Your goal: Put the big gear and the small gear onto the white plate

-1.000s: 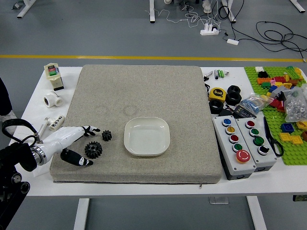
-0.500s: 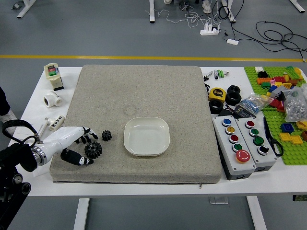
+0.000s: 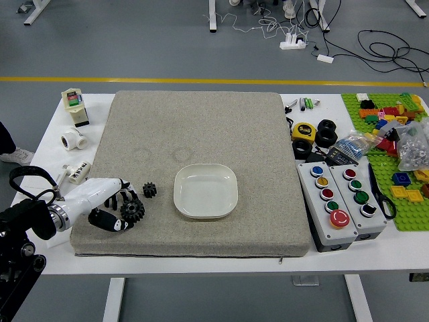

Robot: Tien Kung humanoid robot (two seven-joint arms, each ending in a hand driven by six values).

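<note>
My left hand point(image 3: 126, 206) reaches in from the left over the grey mat, its fingers and thumb curled around the big black gear point(image 3: 133, 210). Part of that gear is hidden by the fingers. Just beyond the fingertips to the right lies the small black gear point(image 3: 149, 190), apart from the hand. The white plate point(image 3: 205, 212) rests on the mat, right of both gears, with nothing on it. My right hand is out of view.
The grey mat point(image 3: 201, 134) covers the table's middle. White bottles and fittings point(image 3: 74, 139) stand at the left. Button boxes point(image 3: 345, 208), a yellow tape measure point(image 3: 303, 132) and a green brick board point(image 3: 410, 213) occupy the right.
The left hand's fingers have curled in from a spread pose and closed around the big gear. The big gear has shifted very slightly right.
</note>
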